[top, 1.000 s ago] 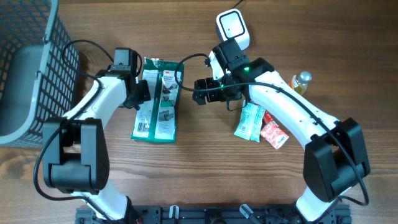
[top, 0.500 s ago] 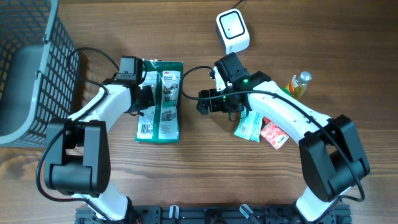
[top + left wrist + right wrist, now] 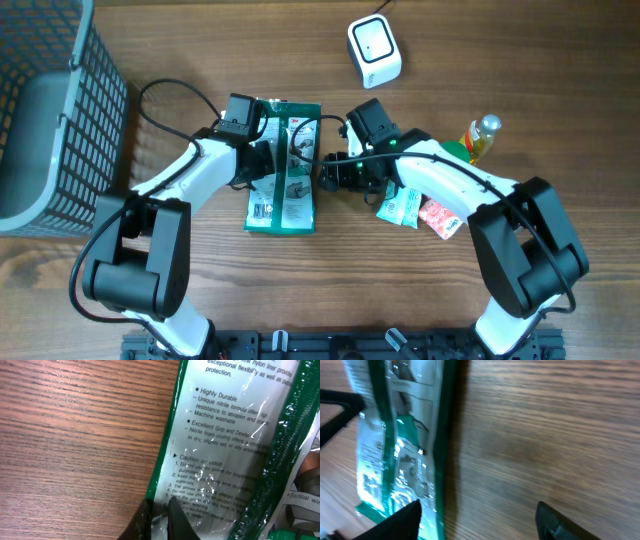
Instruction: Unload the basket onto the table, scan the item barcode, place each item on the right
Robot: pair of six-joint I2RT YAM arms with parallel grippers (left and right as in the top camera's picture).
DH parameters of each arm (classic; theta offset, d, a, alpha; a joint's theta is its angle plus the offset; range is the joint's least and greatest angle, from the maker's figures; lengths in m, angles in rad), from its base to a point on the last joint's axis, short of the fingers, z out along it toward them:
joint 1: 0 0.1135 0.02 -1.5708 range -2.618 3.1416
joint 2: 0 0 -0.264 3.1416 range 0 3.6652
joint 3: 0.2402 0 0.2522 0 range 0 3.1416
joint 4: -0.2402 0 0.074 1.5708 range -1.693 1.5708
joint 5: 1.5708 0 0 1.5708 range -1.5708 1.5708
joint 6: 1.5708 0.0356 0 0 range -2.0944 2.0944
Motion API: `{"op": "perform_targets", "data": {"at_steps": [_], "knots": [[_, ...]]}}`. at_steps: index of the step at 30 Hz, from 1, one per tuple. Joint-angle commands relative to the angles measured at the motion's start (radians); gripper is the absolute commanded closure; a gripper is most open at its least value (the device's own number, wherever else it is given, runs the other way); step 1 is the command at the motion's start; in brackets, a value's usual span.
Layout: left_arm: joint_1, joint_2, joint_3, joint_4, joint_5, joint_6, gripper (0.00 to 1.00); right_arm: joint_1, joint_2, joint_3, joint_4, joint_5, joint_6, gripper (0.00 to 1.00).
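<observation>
A green glove packet lies flat, centre. The left gripper is clamped on its left edge; the right gripper stands open and empty beside its right edge. Beyond sits a white scanner. Far left, a wire basket, contents unclear.

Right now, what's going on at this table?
The left gripper is shut on the left edge of the green glove pack, which lies on the table. The right gripper, jaws open, is at the pack's right edge, not gripping it. The white scanner sits apart, further back.
</observation>
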Motion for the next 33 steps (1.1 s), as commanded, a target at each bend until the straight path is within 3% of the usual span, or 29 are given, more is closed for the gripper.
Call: {"op": "perform_targets", "data": {"at_steps": [1, 13, 17, 25, 33], "knots": [[-0.021, 0.027, -0.042, -0.013, 0.039, -0.037, 0.96, 0.002, 0.015, -0.040, 0.060, -0.107, 0.028, 0.31], [-0.034, 0.027, -0.043, -0.008, 0.078, -0.058, 0.96, 0.005, 0.076, -0.040, 0.134, -0.162, 0.063, 0.33], [-0.034, 0.027, -0.043, -0.007, 0.085, -0.058, 0.96, 0.006, 0.145, -0.040, 0.192, -0.276, 0.064, 0.36], [-0.034, 0.028, -0.043, 0.003, 0.084, -0.058, 0.96, 0.034, 0.211, -0.040, 0.272, -0.276, 0.064, 0.49], [-0.034, 0.028, -0.043, 0.003, 0.084, -0.058, 0.96, 0.035, 0.211, -0.040, 0.367, -0.279, 0.072, 0.49]]}}
